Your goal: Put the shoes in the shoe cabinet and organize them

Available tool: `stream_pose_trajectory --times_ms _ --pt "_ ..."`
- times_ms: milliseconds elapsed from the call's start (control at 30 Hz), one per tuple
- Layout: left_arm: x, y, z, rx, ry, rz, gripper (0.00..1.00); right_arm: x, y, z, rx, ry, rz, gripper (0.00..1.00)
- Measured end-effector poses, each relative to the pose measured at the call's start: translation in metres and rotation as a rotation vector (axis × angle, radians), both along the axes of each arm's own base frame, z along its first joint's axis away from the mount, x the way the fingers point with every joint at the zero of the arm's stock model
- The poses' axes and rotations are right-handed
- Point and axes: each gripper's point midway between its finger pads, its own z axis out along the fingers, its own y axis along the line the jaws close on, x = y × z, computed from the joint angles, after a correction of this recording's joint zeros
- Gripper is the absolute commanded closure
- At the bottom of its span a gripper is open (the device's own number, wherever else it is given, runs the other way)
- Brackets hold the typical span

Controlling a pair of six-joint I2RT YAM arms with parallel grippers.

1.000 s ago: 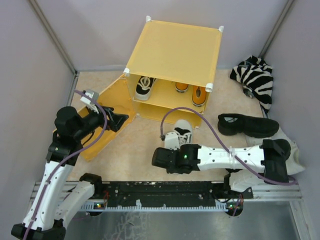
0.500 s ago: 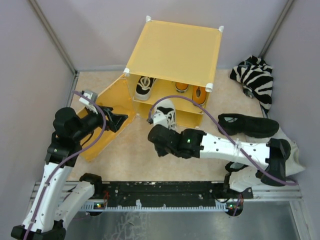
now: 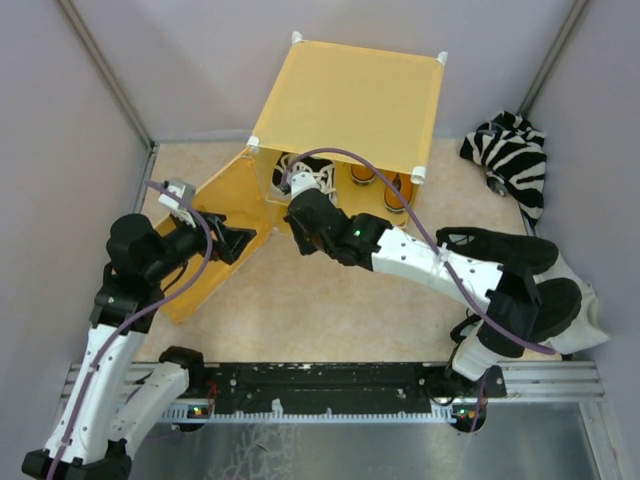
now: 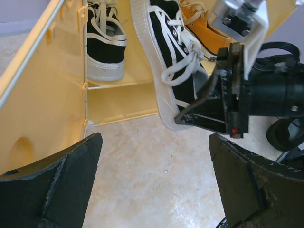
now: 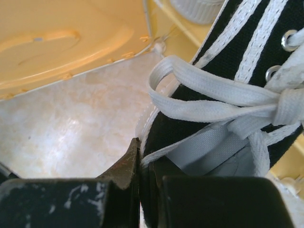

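Right pincer [image 3: 303, 203] is squeezed shut on one black-and-white shoe [image 4: 171, 61]. It pinches the rim of the shoe's opening, near the laces. It holds the shoe up in the air, right at the open front of the shoe cabinet [image 3: 350, 100].

The shoe's long way runs from the pincer into the cabinet, toe first. It is tipped, so its white sole faces left. Its twin [image 4: 104, 42] sits on the upper shelf, on the left side. The orange pair [image 4: 202, 21] sits on the same shelf, on the right side.

So the free spot lies straight ahead of the pincer, between the twin and the orange pair. I think the shoe has to turn flat and slide into that gap. The gap looks tight, so the shoe could bump a neighbour.

The right arm is the one at the shelf. The left pincer [image 4: 156, 140] is wide open and holds nothing. It hangs over the beige floor [image 3: 300, 300], just beside the open door [image 3: 215, 215].
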Motion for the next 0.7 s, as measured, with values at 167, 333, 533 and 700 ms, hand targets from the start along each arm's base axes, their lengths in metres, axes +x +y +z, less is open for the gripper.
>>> stream_pose_trajectory --times_ms 167,333,533,700 --pt "0.003 -0.001 -0.004 0.004 0.016 -0.001 0.01 0.034 -0.009 -0.006 -0.020 -0.035 -0.044 1.00" --pt "0.008 -0.003 -0.010 0.011 0.040 -0.004 0.01 0.064 -0.022 0.001 -0.003 -0.075 -0.080 1.00" --pt "0.010 -0.002 -0.012 0.015 0.047 0.006 0.01 0.075 -0.011 0.005 0.001 -0.081 -0.032 1.00" --pt "0.011 -0.001 -0.011 0.018 0.043 0.014 0.01 0.090 -0.002 0.001 -0.022 -0.100 -0.014 1.00"
